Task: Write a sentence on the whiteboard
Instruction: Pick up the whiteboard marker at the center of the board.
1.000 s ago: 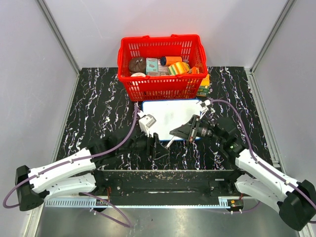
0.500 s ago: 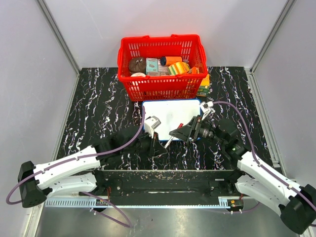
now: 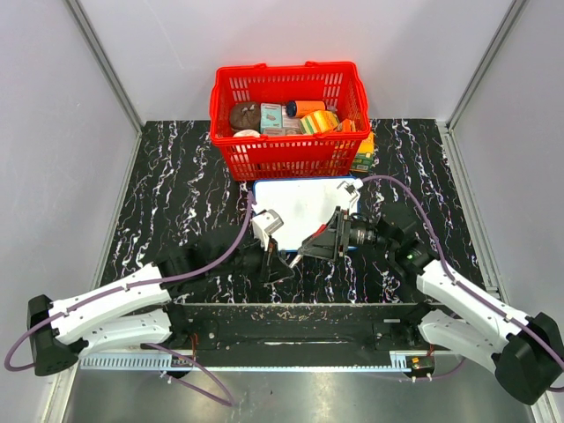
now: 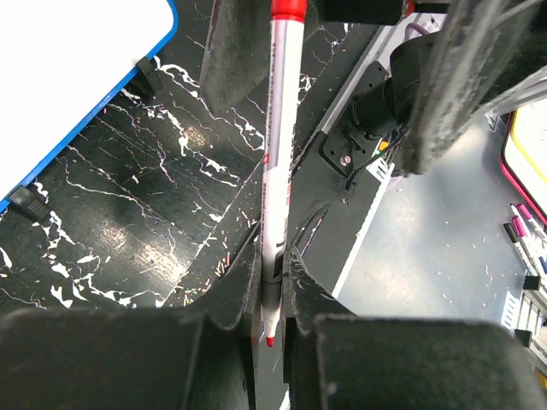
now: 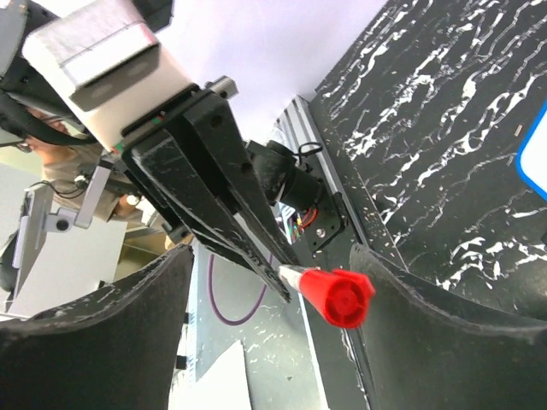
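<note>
The whiteboard [image 3: 304,201] lies flat on the mat just in front of the red basket, and its blue-rimmed corner [image 4: 77,77] shows in the left wrist view. The sentence is out of view. My left gripper [image 3: 271,263] [image 4: 272,260] is shut on a white marker [image 4: 275,154] near its bare red tip. The marker's red back end [image 5: 338,295] sits between the fingers of my right gripper [image 3: 319,241] [image 5: 272,256], which stands open around it without touching it. Both grippers hover at the board's near edge.
A red basket [image 3: 286,119] holding several packets and tins stands behind the board. A yellow-green box [image 3: 363,155] rests at the basket's right corner. The black marbled mat [image 3: 176,194] spreads to both sides, bounded by grey walls with metal rails.
My left gripper closed on the marker's tip end. My right gripper, which held the marker a second ago, opened and let go of it. Both arms shifted only slightly.
</note>
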Available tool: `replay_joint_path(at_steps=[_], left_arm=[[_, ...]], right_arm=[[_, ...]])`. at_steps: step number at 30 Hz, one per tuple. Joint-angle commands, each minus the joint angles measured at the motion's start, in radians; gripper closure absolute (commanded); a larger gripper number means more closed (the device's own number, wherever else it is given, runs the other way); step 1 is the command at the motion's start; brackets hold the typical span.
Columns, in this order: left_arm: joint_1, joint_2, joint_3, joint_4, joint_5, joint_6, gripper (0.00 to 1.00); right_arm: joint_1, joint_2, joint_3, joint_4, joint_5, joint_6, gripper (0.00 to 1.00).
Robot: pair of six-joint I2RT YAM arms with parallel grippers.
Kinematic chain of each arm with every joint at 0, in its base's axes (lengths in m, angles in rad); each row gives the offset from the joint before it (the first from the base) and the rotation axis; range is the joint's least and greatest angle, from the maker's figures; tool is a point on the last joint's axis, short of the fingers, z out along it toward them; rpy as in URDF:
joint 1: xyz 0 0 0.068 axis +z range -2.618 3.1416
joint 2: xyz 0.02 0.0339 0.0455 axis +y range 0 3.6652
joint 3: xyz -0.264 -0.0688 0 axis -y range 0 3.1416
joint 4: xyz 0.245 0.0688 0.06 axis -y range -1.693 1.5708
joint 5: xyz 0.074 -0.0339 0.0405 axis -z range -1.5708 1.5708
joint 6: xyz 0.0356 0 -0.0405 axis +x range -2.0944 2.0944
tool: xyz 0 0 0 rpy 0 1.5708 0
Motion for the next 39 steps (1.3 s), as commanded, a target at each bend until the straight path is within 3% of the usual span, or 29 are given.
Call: replay_joint_path(at_steps=[1, 6, 7, 8, 14, 16, 19, 21, 22, 25, 28, 29, 32, 34, 39], left_arm=[[0.0, 0.006, 0.051, 0.046, 0.041, 0.02, 1.0], [0.0, 0.003, 0.056, 0.046, 0.033, 0.021, 1.0], [0.0, 0.005, 0.056, 0.046, 0.032, 0.021, 1.0], [0.001, 0.005, 0.056, 0.046, 0.035, 0.023, 1.0], [0.0, 0.011, 0.059, 0.048, 0.03, 0.024, 1.0], [0.001, 0.014, 0.06, 0.048, 0.026, 0.024, 1.0], [0.0, 0.014, 0.066, 0.048, 0.021, 0.029, 1.0], [0.0, 0.014, 0.066, 0.046, 0.018, 0.031, 1.0], [0.0, 0.014, 0.066, 0.046, 0.015, 0.031, 1.0], [0.0, 0.013, 0.063, 0.043, 0.01, 0.032, 1.0], [0.0, 0.003, 0.057, 0.029, -0.016, 0.035, 0.54], [0.001, -0.003, 0.053, 0.023, -0.026, 0.034, 0.33], [0.001, -0.039, 0.033, 0.018, -0.092, 0.021, 0.08], [0.001, -0.072, 0.022, 0.015, -0.157, 0.008, 0.01], [0.015, -0.089, -0.006, 0.018, -0.184, -0.009, 0.01]], right_arm=[[0.004, 0.01, 0.007, 0.141, -0.08, 0.051, 0.25], [0.004, 0.016, -0.007, 0.156, -0.103, 0.063, 0.41], [0.002, 0.016, -0.012, 0.162, -0.112, 0.065, 0.51], [0.004, 0.018, -0.015, 0.161, -0.114, 0.066, 0.55], [0.004, 0.024, -0.036, 0.165, -0.132, 0.069, 0.58], [0.002, 0.027, -0.033, 0.162, -0.134, 0.068, 0.71], [0.004, 0.032, -0.032, 0.161, -0.137, 0.066, 0.8], [0.002, 0.032, -0.032, 0.154, -0.131, 0.063, 0.97], [0.004, 0.033, -0.032, 0.153, -0.131, 0.063, 1.0], [0.004, 0.022, -0.03, 0.139, -0.109, 0.055, 1.0], [0.004, -0.001, -0.026, 0.084, -0.067, 0.022, 1.0], [0.002, -0.019, -0.021, 0.066, -0.051, 0.011, 1.0], [0.002, -0.056, 0.0, -0.049, 0.036, -0.052, 1.0], [0.004, -0.077, 0.014, -0.165, 0.14, -0.105, 1.0], [0.004, -0.131, 0.037, -0.304, 0.34, -0.182, 1.0]])
